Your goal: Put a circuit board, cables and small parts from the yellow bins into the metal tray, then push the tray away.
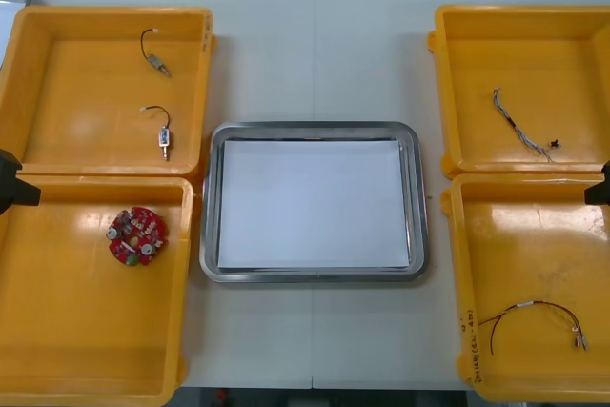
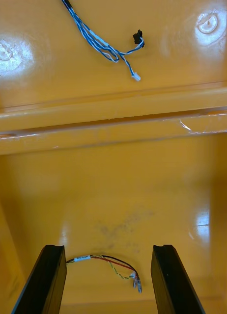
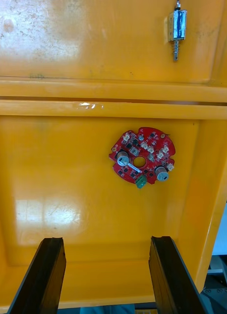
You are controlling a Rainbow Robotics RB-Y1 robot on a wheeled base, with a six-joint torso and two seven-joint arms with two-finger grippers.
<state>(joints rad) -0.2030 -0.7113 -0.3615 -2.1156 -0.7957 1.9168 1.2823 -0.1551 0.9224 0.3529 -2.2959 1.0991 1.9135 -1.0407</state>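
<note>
Currently: left gripper (image 3: pixel 107 240) open over the near bin (image 1: pixel 95 369) left of the tray (image 1: pixel 310 129), circuit board (image 1: pixel 136 235) lying beyond its fingers. Tray holds nothing yet. Right of the tray, right gripper (image 2: pixel 107 248) open above the red and yellow cable (image 2: pixel 94 256). Risk: thin cable could slip the pinch or snag the bin wall.
</note>
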